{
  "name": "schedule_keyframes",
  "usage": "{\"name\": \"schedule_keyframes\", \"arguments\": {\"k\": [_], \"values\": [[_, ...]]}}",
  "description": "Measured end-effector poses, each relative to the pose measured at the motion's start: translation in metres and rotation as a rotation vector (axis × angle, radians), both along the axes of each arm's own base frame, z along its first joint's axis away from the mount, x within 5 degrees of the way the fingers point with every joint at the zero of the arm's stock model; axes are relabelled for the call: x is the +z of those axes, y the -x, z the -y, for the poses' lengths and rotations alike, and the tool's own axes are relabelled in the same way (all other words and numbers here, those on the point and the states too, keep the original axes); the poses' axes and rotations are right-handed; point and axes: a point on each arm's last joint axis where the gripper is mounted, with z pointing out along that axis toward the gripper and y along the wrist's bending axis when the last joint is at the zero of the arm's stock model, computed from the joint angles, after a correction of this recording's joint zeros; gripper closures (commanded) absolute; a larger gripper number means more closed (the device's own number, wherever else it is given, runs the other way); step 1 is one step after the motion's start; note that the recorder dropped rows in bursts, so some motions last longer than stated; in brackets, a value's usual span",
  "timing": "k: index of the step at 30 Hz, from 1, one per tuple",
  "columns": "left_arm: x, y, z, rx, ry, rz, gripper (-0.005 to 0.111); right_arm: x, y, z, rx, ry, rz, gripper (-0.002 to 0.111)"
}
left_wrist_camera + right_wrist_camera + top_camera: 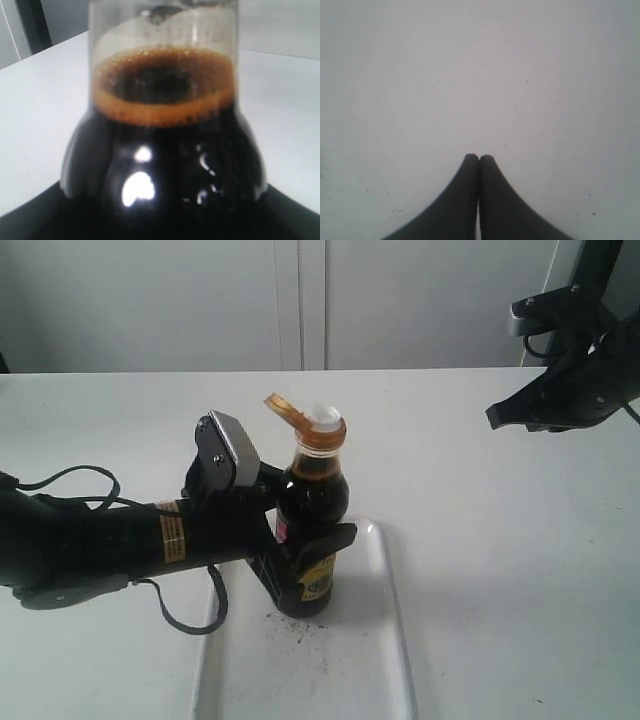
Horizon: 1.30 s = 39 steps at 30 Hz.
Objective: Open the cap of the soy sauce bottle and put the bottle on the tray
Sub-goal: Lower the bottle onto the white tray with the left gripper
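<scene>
The soy sauce bottle (pixel 312 502) stands upright on the white tray (pixel 385 640), toward the middle of its far end. Its orange-gold cap (pixel 289 411) is flipped open to the left, baring the white spout (pixel 324 417). My left gripper (pixel 312 565) is shut on the bottle's lower body, over the label. In the left wrist view the bottle (pixel 162 150) fills the picture, dark liquid up to the shoulder, and the fingers are hidden in the dark. My right gripper (pixel 492 416) hangs high at the right, well away from the bottle, its fingertips (pixel 479 158) pressed together over bare table.
Dark speckles (pixel 300 632) dot the tray beside the bottle's base. The left arm's black cable (pixel 190 615) loops over the table at the tray's left rim. A white wall rises behind the table.
</scene>
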Motion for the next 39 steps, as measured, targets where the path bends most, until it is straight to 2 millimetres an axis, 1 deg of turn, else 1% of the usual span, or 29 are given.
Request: {"name": "schedule_keyframes", "arguments": {"k": [22,24,27,32,35,37,39], "values": [[-0.0019,0.0012,-0.0030,-0.015,0.003,-0.001,0.107,-0.0005,0.0006,0.0000,0.008,0.006,-0.007,0.108],[-0.0019,0.0012,-0.0033,-0.019,0.002,0.001,0.104,-0.0005,0.0007,0.0000,0.008,0.006,-0.008,0.108],[-0.0019,0.0014,-0.0037,-0.024,0.000,0.004,0.088,-0.0006,0.0008,0.0000,0.008,0.006,-0.010,0.108],[-0.0019,0.0014,-0.0036,-0.025,0.000,0.004,0.039,-0.0006,0.0008,0.0000,0.009,0.006,-0.010,0.108],[-0.0018,0.0017,-0.0035,-0.028,0.002,0.004,0.016,-0.0007,0.0010,0.0000,0.009,0.006,-0.012,0.108],[-0.0019,0.0024,-0.0033,-0.037,0.000,0.007,0.007,-0.0007,0.0010,0.0000,0.009,0.006,-0.012,0.108],[-0.0014,0.0027,-0.0031,-0.042,0.004,0.013,0.001,-0.0007,0.0010,0.0000,0.009,0.006,-0.012,0.108]]}}
